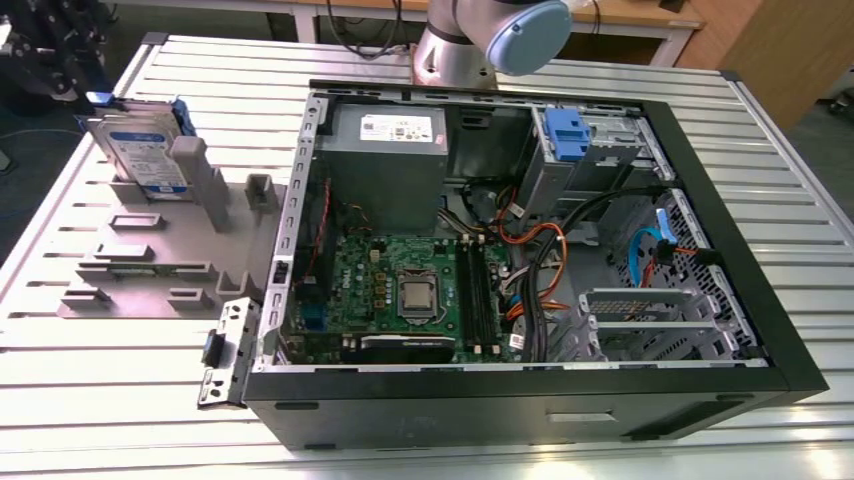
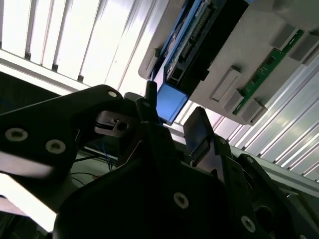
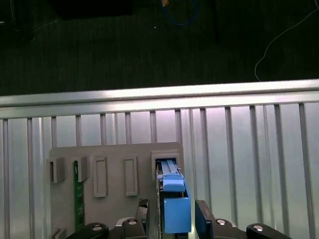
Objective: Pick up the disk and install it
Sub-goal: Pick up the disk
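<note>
Flanking upright silver disk [image 1: 140, 150] w/ blue carrier frame & white-blue label: fingers [image 3: 203, 214] apart, not gripping

Ribbed aluminium desk [image 1: 107, 380] under the end effector [image 3: 174, 219], slats glaring w/ bright light. Past the desk edge, beyond the end effector: dark floor [image 3: 124, 50] w/ loose cables [image 3: 279, 40]. Exterior view: wooden table [image 1: 627, 15] & wood panel [image 1: 787, 50] beyond desk's far side.
</note>
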You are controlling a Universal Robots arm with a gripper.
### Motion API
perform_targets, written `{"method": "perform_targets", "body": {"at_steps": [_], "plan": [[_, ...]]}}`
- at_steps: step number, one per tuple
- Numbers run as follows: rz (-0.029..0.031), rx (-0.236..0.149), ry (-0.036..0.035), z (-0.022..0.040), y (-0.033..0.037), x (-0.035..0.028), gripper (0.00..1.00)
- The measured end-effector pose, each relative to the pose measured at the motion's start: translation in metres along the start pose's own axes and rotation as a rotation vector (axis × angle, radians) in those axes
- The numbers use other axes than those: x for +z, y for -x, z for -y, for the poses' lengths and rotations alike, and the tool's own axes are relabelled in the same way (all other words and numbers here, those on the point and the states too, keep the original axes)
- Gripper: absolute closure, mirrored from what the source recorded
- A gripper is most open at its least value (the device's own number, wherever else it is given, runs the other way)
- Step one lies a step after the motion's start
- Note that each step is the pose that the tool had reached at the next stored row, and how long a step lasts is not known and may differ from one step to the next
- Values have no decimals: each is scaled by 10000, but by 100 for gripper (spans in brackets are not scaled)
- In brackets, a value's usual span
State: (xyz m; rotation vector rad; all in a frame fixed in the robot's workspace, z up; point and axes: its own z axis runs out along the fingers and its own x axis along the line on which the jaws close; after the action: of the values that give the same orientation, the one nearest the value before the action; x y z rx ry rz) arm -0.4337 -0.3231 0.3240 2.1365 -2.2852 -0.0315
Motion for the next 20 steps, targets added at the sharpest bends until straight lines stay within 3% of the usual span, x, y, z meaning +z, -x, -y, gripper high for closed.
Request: {"method": "perform_targets", "body": {"at_steps": [14,16,17,20], "plan": [[0,-378,-96,-41,-5,219,51],[0,-406,-108,-41,-5,252,53],[0,-418,-114,-41,-5,268,60],[0,-443,-126,-42,-5,308,60]]}}
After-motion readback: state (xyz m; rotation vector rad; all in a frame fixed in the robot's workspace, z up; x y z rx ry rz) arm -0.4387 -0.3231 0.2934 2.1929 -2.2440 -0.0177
